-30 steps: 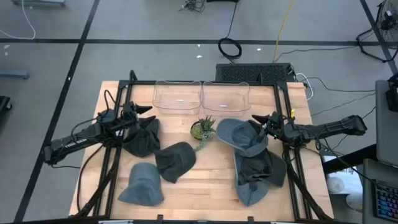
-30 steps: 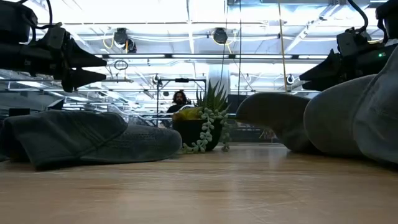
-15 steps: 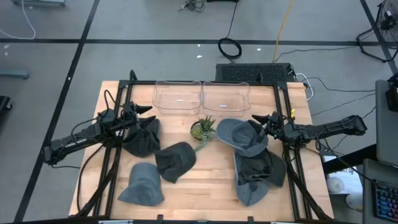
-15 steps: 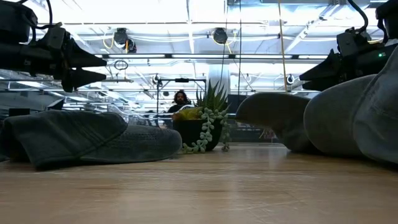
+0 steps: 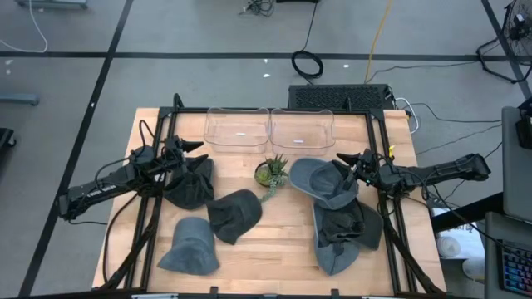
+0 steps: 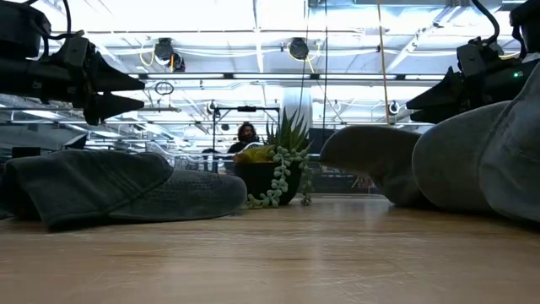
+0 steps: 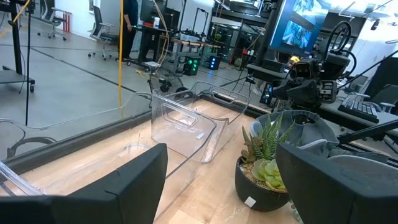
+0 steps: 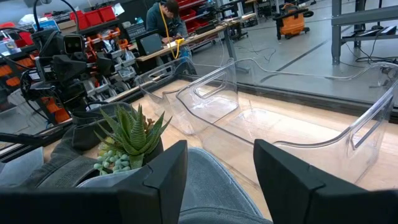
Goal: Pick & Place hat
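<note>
Several grey and dark fabric hats lie on the wooden table. My left gripper (image 5: pixel 196 149) is open and hovers over the far edge of a dark hat (image 5: pixel 189 183); in the low view, my left gripper (image 6: pixel 108 84) stands clear above the hats. My right gripper (image 5: pixel 342 160) is open over the right rim of a grey hat (image 5: pixel 322 180). Its wrist view shows that hat (image 8: pixel 217 186) just below the spread fingers (image 8: pixel 163 177). Another dark hat (image 5: pixel 234 214), a grey one (image 5: pixel 189 247) and a heap of hats (image 5: pixel 345 232) rest flat on the table.
Two clear plastic bins (image 5: pixel 238 129) (image 5: pixel 302 127) stand side by side at the far edge. A small potted succulent (image 5: pixel 271 172) sits between the two grippers, close to the grey hat. Bare wood (image 5: pixel 278 241) lies near the middle front. A person (image 6: pixel 245 135) sits in the room beyond.
</note>
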